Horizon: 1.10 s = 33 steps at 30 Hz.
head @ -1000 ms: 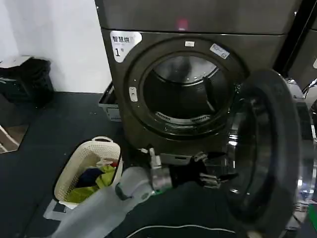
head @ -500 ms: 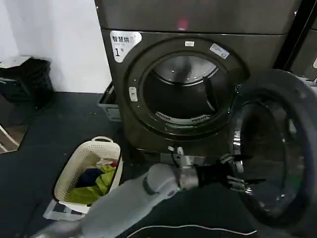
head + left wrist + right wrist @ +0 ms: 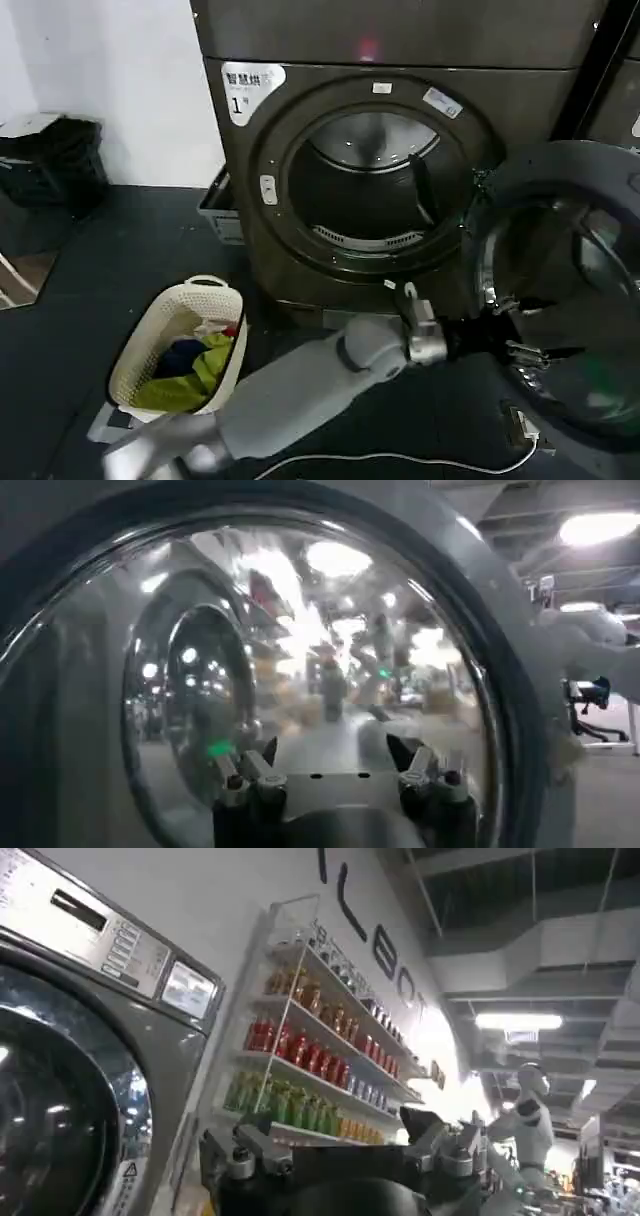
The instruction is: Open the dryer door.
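Head view, floor at left: a cream laundry basket (image 3: 178,345) with coloured clothes stands on the dark floor (image 3: 120,240) before a white wall.
Machine: drum opening (image 3: 370,190) fully exposed, label "1" above it at the left.
Left gripper (image 3: 530,352): arm reaches right; fingers apart, against the inner face.
Dryer door (image 3: 570,290): swung wide on the machine's right side.
Progress: judged essentially done; door still being pushed open.
Right gripper (image 3: 345,1153): parked, fingers apart, near a shelf of bottles (image 3: 300,1053).
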{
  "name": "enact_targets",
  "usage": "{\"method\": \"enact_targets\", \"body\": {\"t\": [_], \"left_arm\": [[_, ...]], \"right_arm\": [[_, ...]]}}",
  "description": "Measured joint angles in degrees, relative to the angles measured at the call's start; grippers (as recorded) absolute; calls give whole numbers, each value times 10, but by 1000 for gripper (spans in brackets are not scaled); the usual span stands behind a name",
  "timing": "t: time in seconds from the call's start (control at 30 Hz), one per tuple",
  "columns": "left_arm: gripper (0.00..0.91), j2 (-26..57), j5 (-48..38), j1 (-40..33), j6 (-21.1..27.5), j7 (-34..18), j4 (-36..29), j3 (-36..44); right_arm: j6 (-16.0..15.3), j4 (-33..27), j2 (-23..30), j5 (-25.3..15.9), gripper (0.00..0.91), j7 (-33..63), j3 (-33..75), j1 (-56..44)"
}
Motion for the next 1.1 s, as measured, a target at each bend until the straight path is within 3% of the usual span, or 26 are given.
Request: {"method": "enact_targets", "body": {"t": [0.27, 0.5, 1.1], "left_arm": [[907, -41, 23, -18, -24, -5, 53, 13], [907, -76, 49, -28, -43, -30, 89, 20], [907, -77, 59, -49, -65, -54, 168, 19]], "right_arm": [[1, 0, 1, -1, 907, 0, 5, -3], [22, -4, 0, -27, 907, 12, 22, -13], [25, 6, 0, -46, 907, 27, 80, -38]]}}
